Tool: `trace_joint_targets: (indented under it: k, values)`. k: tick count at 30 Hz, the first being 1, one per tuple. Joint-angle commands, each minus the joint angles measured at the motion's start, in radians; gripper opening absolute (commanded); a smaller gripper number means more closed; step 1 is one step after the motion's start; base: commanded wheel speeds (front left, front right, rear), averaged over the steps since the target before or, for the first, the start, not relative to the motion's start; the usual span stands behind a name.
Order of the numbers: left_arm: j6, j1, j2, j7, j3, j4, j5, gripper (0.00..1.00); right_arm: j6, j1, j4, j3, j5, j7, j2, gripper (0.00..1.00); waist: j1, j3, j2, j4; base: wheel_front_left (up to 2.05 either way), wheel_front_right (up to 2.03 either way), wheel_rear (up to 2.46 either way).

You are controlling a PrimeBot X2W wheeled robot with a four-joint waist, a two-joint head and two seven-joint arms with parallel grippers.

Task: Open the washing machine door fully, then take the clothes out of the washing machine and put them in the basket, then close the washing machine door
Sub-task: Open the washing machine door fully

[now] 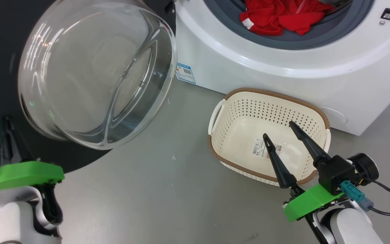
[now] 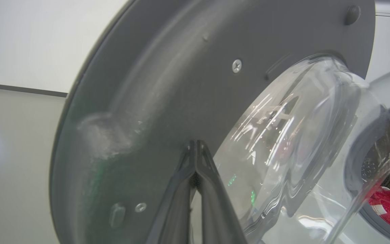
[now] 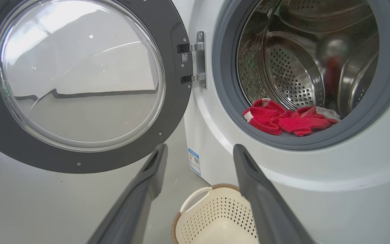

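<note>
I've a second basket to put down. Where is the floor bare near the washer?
Bare grey floor lies between the open washing machine door and the basket. Crowded: the right gripper hangs open over the basket, and the red clothes lie on the gasket's lower lip.

The floor [image 1: 168, 203] is smooth, plain grey, with a few small pale specks [image 1: 174, 156] on its bare middle. The washing machine [image 1: 283, 78] stands directly on it, its white front rising from the floor with a blue-white sticker [image 1: 185, 73] low at its left corner. The basket [image 1: 235, 128] sits upright on the floor just before the machine's front, its far brown rim close to the white panel, though whether they touch cannot be told, and a paper label [image 1: 258, 148] lies flat on its bottom.
</note>
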Motion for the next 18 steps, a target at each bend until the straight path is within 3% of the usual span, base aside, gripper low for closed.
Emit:
trace_joint_targets:
  k: [1, 18]
  values:
    - [-0.003, -0.03, 0.042, -0.008, 0.051, -0.008, 0.009, 0.0, 0.005, -0.004, -0.031, 0.03, -0.015, 0.003, 0.008, 1.0, 0.0, 0.0, 0.0, -0.001, 0.0, 0.0, 0.0]
    - [-0.098, -0.169, 0.037, -0.008, 0.227, 0.197, 0.015, 0.0, 0.005, -0.006, -0.039, 0.044, -0.032, 0.019, 0.008, 1.0, 0.0, 0.004, 0.0, -0.008, 0.0, 0.0, 0.0]
